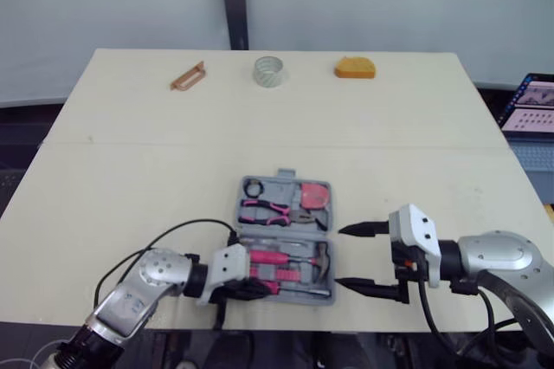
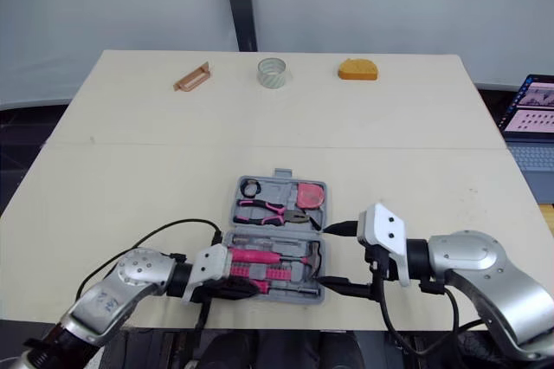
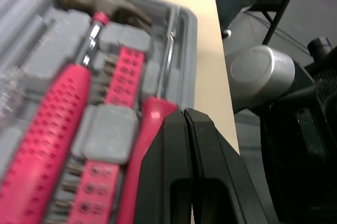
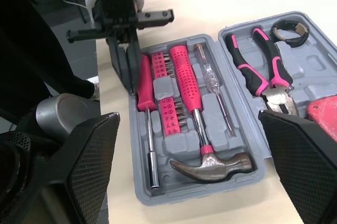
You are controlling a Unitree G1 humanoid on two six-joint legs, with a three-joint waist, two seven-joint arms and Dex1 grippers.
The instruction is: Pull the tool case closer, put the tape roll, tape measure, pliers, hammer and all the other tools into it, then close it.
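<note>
Right tool (image 1: 340,256) spread wide beside tool case (image 1: 286,232).

table (image 1: 130,170), tool case (image 1: 283,189), tape roll (image 1: 269,71), tape measure (image 1: 356,67)

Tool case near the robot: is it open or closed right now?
Open. The tool case lies spread flat, both halves facing up, with the hammer and pliers showing in their slots.
</note>
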